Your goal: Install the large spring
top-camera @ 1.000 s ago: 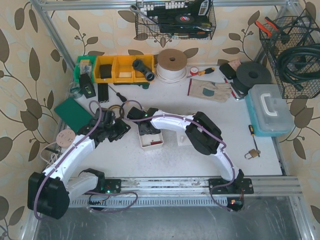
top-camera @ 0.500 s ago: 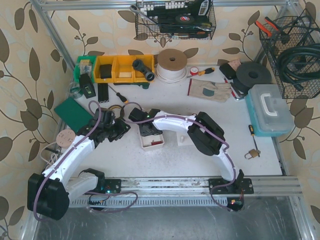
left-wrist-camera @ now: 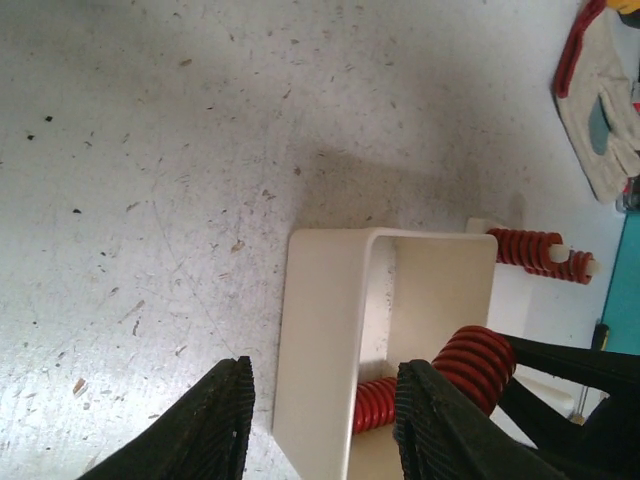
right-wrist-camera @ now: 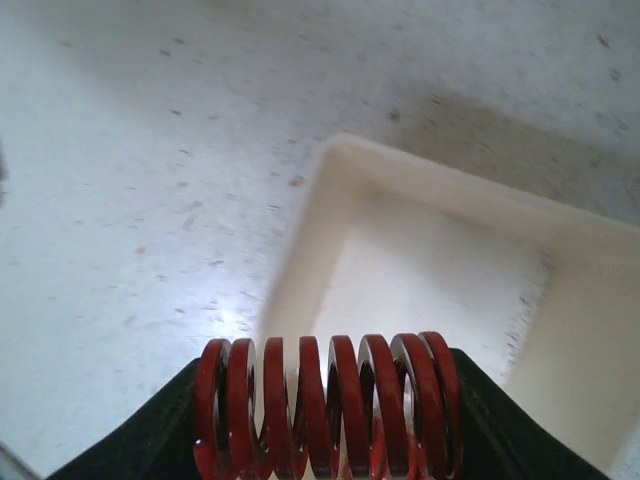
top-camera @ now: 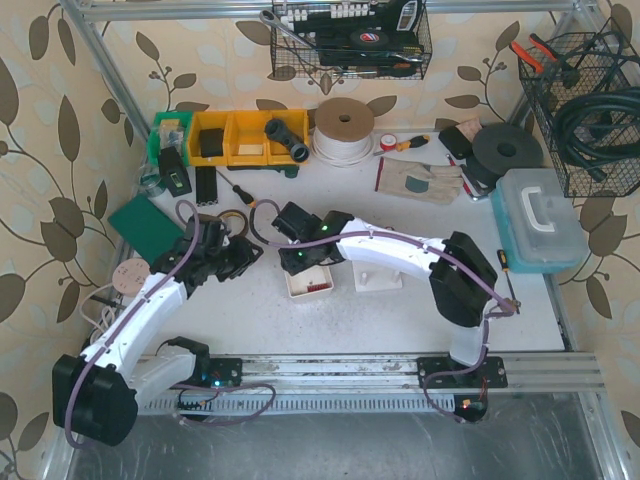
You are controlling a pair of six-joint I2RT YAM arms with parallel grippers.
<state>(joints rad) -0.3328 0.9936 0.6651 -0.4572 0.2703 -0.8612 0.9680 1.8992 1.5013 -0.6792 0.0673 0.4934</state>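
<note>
The large spring (right-wrist-camera: 325, 405) is red, and my right gripper (right-wrist-camera: 325, 425) is shut on it end to end, holding it crosswise above the white tray (right-wrist-camera: 420, 170). The left wrist view shows the same large spring (left-wrist-camera: 480, 360) in black fingers over the tray's inside. A thinner red spring (left-wrist-camera: 375, 402) lies in the tray (left-wrist-camera: 330, 320). My left gripper (left-wrist-camera: 322, 380) is open and hangs in the air to the left of the tray. From above, only the right gripper is over the tray (top-camera: 300, 291).
A white fixture (top-camera: 378, 278) stands right of the tray, with red springs (left-wrist-camera: 525, 248) on its pegs. Yellow bins (top-camera: 240, 137), a tape roll (top-camera: 344, 125) and gloves (top-camera: 420, 180) lie at the back. A blue case (top-camera: 535, 220) and a padlock (top-camera: 503, 307) sit right.
The right arm's elbow has swung out to the right while its gripper stays over the tray, shut on the spring. The left arm has hardly moved.
</note>
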